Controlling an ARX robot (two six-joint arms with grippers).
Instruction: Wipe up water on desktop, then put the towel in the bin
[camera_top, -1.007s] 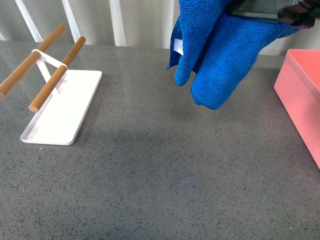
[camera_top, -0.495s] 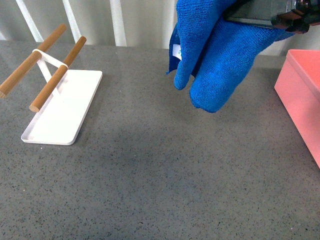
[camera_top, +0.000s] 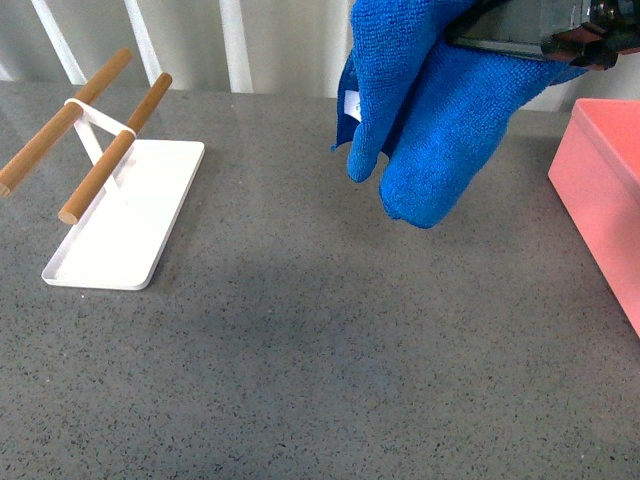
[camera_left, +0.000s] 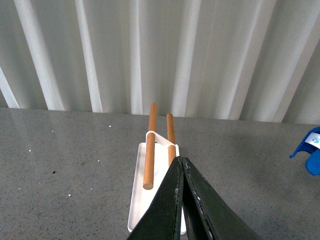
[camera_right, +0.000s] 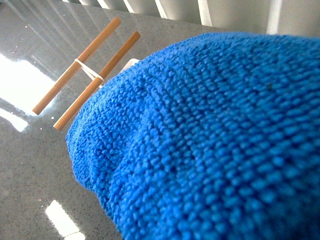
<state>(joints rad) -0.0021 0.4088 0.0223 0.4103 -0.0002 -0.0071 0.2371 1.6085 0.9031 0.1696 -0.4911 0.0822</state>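
Where towel (camera_top: 430, 120) hangs from right tool (camera_top: 495, 35), fingertips hidden; bin (camera_top: 600, 190) cropped.

The fluffy blue towel (camera_top: 430, 120) hangs bunched in the air over the speckled grey counter (camera_top: 330, 330), a small white tag (camera_top: 352, 103) showing at its left edge. The salmon-pink bin (camera_top: 605, 190) sits on the counter, off to its right.

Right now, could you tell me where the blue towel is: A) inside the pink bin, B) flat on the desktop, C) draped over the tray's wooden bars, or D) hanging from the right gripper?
D: the towel hangs bunched from the right gripper, above the desktop and beside, not in, the bin.
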